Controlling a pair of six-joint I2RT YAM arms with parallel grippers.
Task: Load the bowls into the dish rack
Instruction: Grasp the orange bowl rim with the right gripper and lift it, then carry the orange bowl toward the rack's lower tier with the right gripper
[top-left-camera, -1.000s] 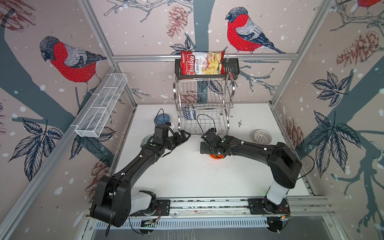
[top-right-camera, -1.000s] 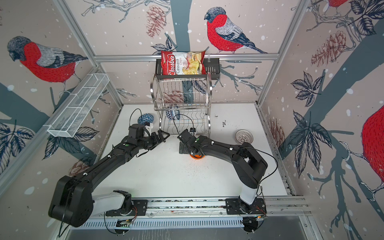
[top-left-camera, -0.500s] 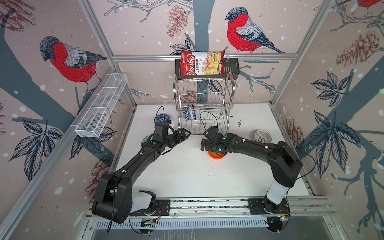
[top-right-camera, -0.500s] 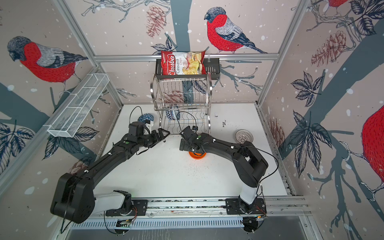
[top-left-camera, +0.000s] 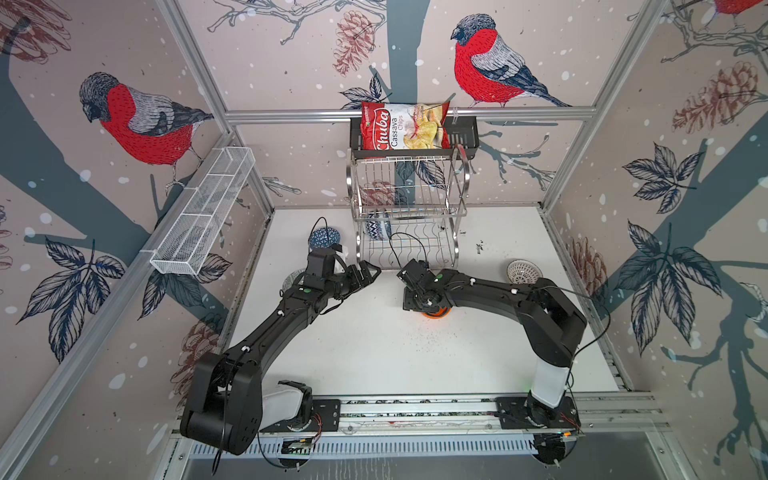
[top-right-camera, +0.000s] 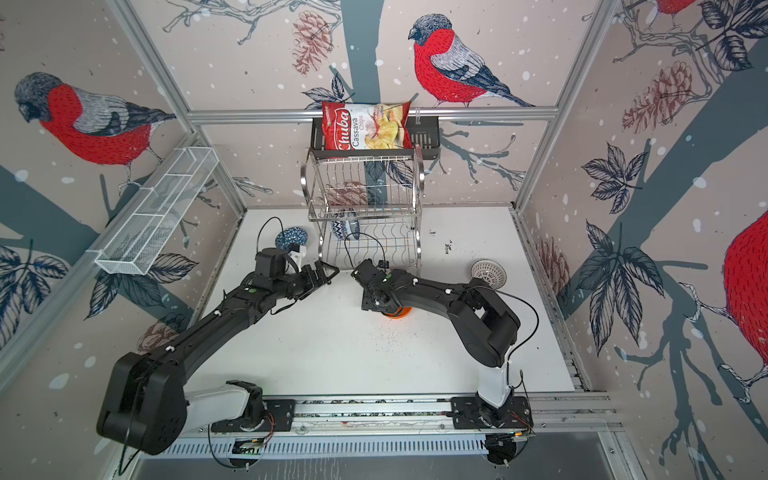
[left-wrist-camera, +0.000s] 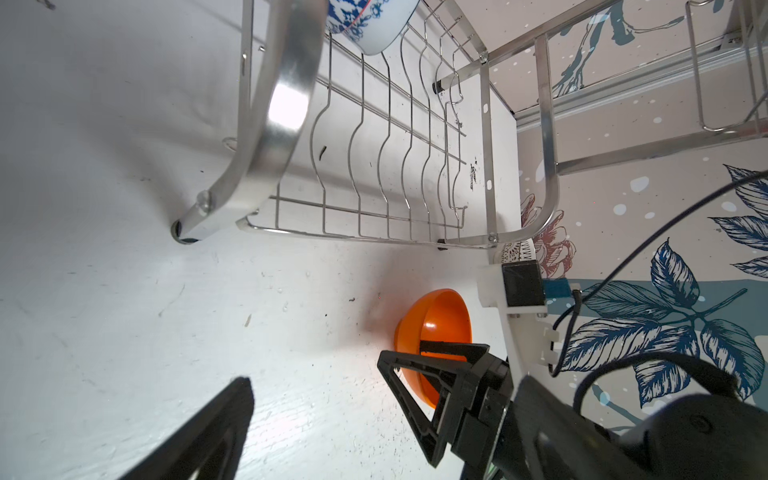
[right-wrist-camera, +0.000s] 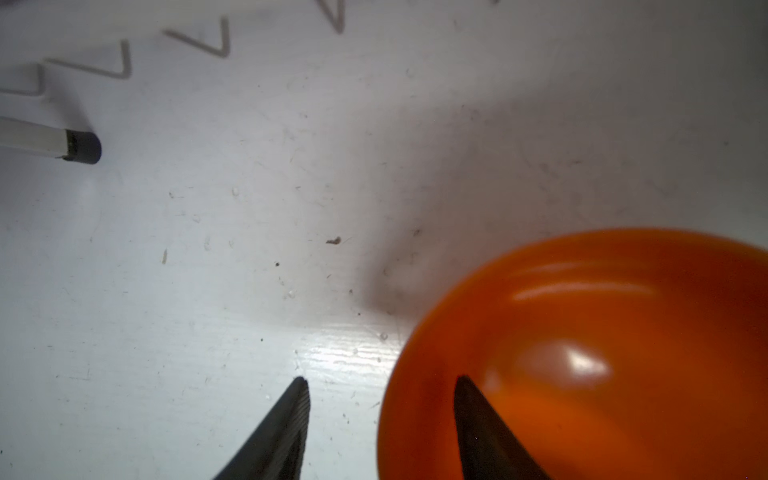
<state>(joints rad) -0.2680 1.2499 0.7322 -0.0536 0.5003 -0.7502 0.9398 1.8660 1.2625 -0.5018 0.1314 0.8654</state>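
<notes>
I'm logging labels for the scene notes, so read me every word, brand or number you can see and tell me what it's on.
"Chuba": brand on the red chip bag in the black shelf.
"Cassava Chips": same bag, beside the brand.
Other print on the bag: too small to read.
Nothing else shows readable text.

Item: we record two matte black arms, left arm (top-left-camera: 270, 328) and right arm (top-left-camera: 490, 291), each on a white base link (top-left-camera: 282, 405). We note small white clips (top-left-camera: 513, 292) along the forearms, thin black cables (left-wrist-camera: 640, 249) at the wrists and a green dot (top-left-camera: 306, 290). The right gripper (right-wrist-camera: 381, 380) has triangular open-frame fingers (left-wrist-camera: 390, 361) with ribbed pads (right-wrist-camera: 297, 415), and a white bracket (left-wrist-camera: 513, 332) beside it.
</notes>
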